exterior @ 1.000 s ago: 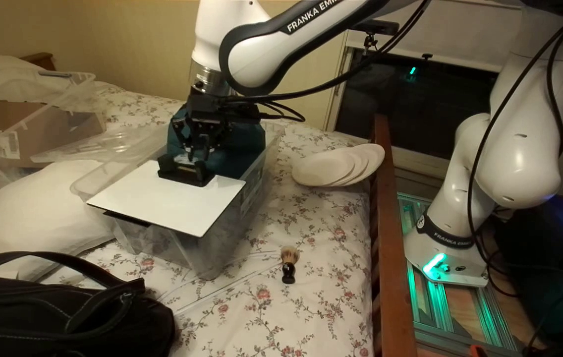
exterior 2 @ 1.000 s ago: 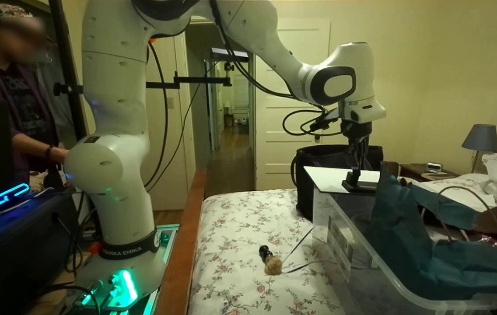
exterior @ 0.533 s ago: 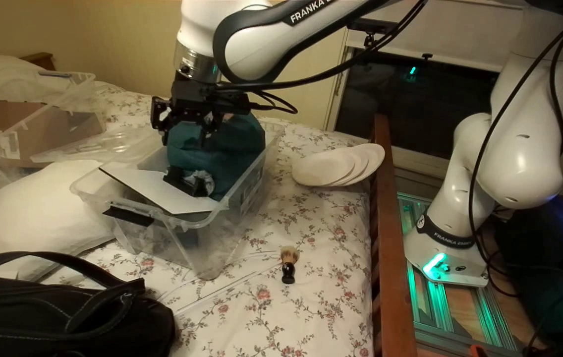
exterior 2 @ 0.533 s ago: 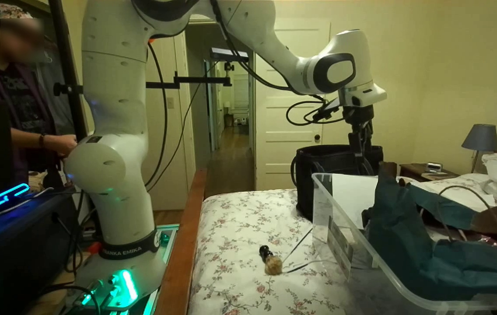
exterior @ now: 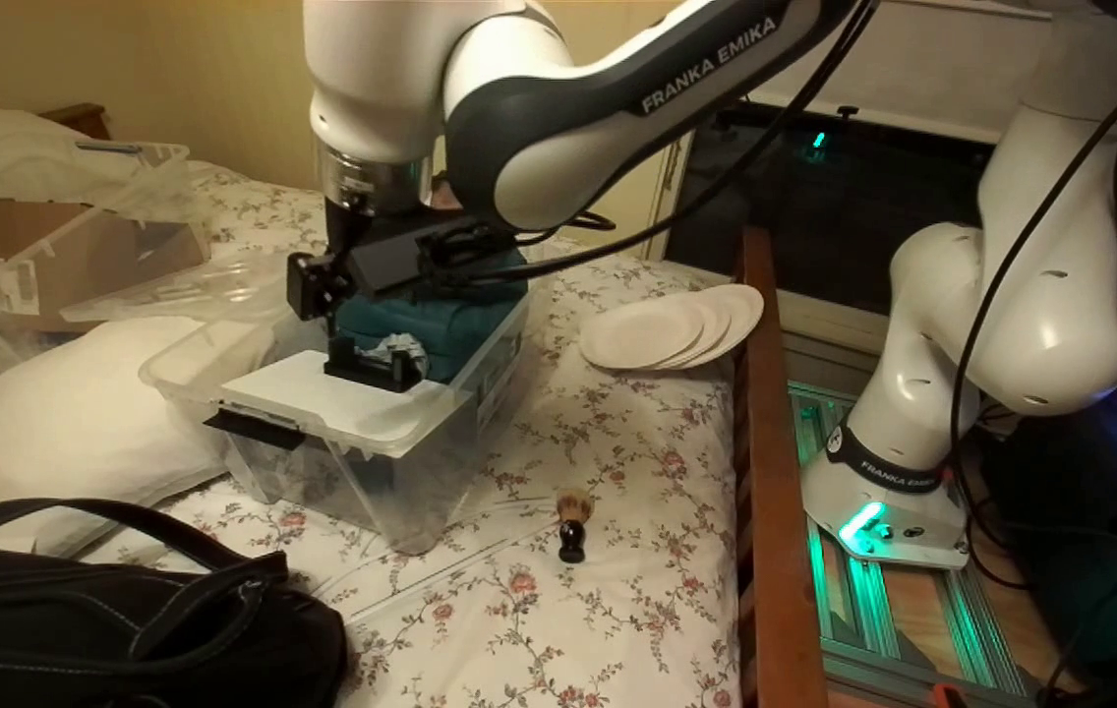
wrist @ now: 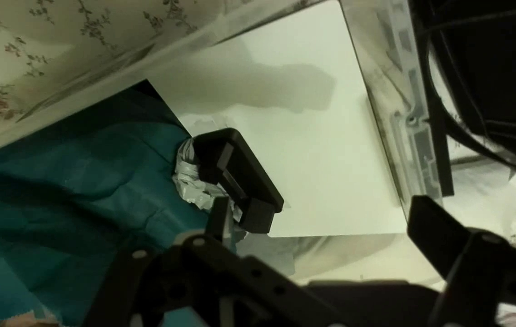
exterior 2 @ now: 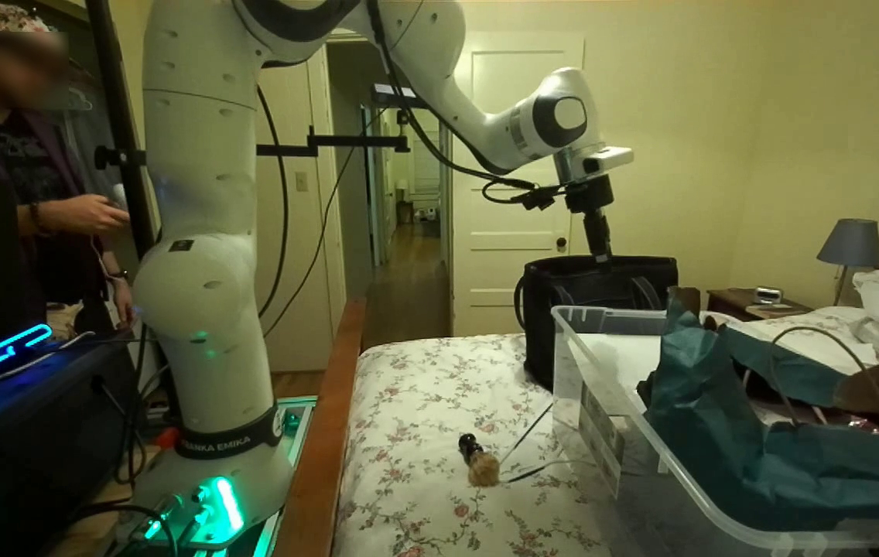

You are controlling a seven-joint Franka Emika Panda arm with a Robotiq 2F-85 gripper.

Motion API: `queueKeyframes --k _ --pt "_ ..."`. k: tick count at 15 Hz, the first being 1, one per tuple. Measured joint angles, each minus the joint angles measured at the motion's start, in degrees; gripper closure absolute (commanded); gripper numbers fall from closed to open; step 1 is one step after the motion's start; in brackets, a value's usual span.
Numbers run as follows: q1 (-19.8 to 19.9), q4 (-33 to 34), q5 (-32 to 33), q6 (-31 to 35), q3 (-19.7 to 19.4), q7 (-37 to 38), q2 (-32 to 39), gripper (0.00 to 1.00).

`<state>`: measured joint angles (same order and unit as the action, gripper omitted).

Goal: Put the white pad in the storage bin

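Observation:
The white pad (exterior: 313, 393) is a flat white board with a black holder (wrist: 249, 172) on one edge. It lies inside the walls of the clear storage bin (exterior: 411, 501), at the end towards the black bag; in an exterior view the white pad (exterior 2: 625, 356) shows behind the bin's rim (exterior 2: 687, 487). What bears it from below is hidden. In the wrist view my gripper (wrist: 321, 215) is above the white pad (wrist: 312, 150), fingers wide apart with nothing between them. An exterior view shows the gripper (exterior 2: 602, 251) higher than the rim.
A teal paper bag (exterior: 440, 329) fills the rest of the bin, with crumpled grey plastic (wrist: 192, 181) beside the holder. Around the bin are a black bag (exterior: 126, 619), a white pillow (exterior: 87, 413), a shaving brush (exterior: 572, 521) and white plates (exterior: 667, 329). A wooden rail (exterior: 765, 472) edges the bed.
My gripper has let go of the pad's black holder, opened, risen and turned. The pad has dropped from above the rim into the bin, first tilted, now lying flatter.

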<state>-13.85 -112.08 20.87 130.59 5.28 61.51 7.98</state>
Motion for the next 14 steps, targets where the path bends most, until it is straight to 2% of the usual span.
queueKeyframes --k 5,9,14 --pt "-4.70 0.05 9.06 -9.64 4.46 0.23 -2.30 0.00" --pt "-6.90 -0.16 9.65 -14.86 8.78 2.07 -5.07 0.00" --pt "-7.50 -2.56 9.53 -15.64 12.14 3.69 -8.96 0.00"
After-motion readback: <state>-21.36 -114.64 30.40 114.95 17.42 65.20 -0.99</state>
